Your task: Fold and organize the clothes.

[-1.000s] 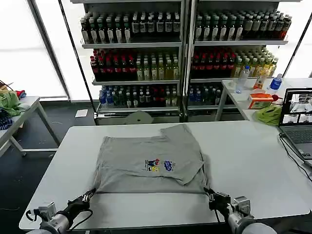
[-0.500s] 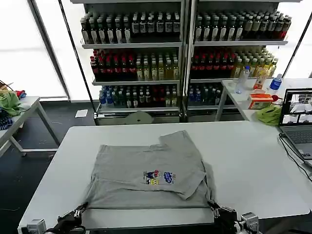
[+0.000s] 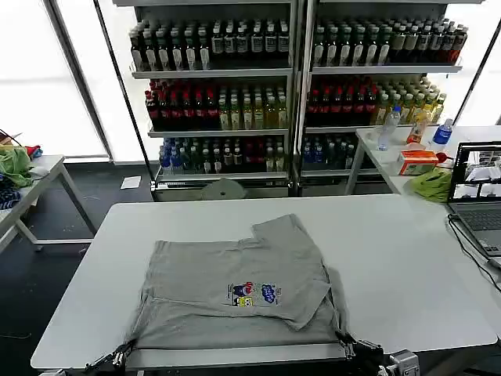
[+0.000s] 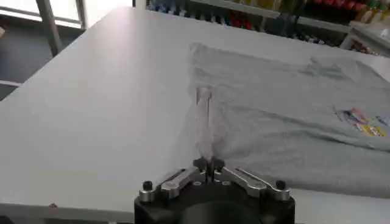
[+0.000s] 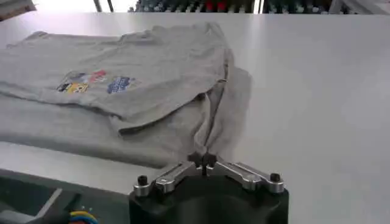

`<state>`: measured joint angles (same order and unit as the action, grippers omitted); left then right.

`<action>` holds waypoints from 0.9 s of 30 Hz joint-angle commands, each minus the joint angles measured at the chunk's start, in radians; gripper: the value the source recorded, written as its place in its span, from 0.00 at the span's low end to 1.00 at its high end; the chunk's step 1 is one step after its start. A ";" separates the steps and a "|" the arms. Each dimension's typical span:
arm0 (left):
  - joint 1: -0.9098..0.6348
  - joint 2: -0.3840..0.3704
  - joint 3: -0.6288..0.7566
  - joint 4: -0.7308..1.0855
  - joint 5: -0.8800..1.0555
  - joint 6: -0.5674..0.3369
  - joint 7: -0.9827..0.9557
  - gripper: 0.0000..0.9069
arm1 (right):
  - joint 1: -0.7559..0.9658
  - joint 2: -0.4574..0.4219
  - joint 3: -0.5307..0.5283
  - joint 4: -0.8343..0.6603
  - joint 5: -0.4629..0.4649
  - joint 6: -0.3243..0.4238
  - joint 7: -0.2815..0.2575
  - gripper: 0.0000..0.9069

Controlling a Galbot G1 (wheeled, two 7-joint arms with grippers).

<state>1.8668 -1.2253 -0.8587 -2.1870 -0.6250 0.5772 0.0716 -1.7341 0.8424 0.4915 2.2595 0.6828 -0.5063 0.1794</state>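
Our left gripper and right gripper each pinch a bottom corner of the light grey cotton shirt, which stretches sideways between them, low on the white table.

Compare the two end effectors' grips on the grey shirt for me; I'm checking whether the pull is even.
The left end effector is shut on the near left corner of the grey T-shirt, where one layer stretches into a narrow ridge. The right end effector is shut on the near right corner, where bunched cloth lies beside the folded-over flap with the chest print. Both sit at the table near edge with fingertips closed together on fabric.
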 commanded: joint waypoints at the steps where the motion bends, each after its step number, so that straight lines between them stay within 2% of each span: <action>1: 0.023 0.028 -0.081 -0.021 -0.021 0.001 0.005 1.00 | 0.034 -0.006 0.030 0.011 0.013 -0.031 -0.018 1.00; 6: -0.028 0.075 -0.149 0.001 -0.050 0.001 0.010 1.00 | 0.146 -0.016 0.059 -0.020 0.073 -0.048 -0.046 1.00; 8: -0.074 0.109 -0.172 0.032 -0.076 0.001 0.014 1.00 | 0.235 -0.034 0.076 -0.050 0.106 -0.063 -0.093 1.00; 11: -0.152 0.182 -0.157 0.076 -0.103 0.001 0.040 1.00 | 0.352 -0.049 0.053 -0.107 0.101 -0.071 -0.162 1.00; 14: -0.229 0.251 -0.102 0.135 -0.104 0.000 0.074 1.00 | 0.528 -0.037 -0.047 -0.210 0.028 -0.072 -0.211 1.00; 17: -0.308 0.298 -0.045 0.194 -0.100 0.000 0.118 1.00 | 0.702 -0.016 -0.150 -0.350 0.008 -0.073 -0.237 1.00; 18: -0.340 0.310 -0.018 0.220 -0.102 0.000 0.135 1.00 | 0.729 -0.012 -0.164 -0.360 0.008 -0.073 -0.239 1.00; 19: -0.368 0.324 0.006 0.241 -0.102 0.000 0.147 1.00 | 0.823 0.005 -0.224 -0.446 0.010 -0.074 -0.248 1.00; 21: -0.453 0.346 0.070 0.290 -0.102 0.000 0.149 1.00 | 0.926 0.023 -0.278 -0.530 0.011 -0.074 -0.260 1.00; 24: -0.608 0.371 0.168 0.416 -0.119 0.000 0.145 1.00 | 1.036 0.060 -0.373 -0.651 0.006 -0.076 -0.261 1.00; 27: -0.695 0.383 0.251 0.498 -0.124 0.000 0.149 1.00 | 1.119 0.096 -0.428 -0.744 0.007 -0.077 -0.259 1.00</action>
<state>1.5500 -0.9626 -0.8522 -1.9793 -0.7210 0.5784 0.1695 -0.9619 0.8852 0.2506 1.7993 0.6982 -0.5766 -0.0357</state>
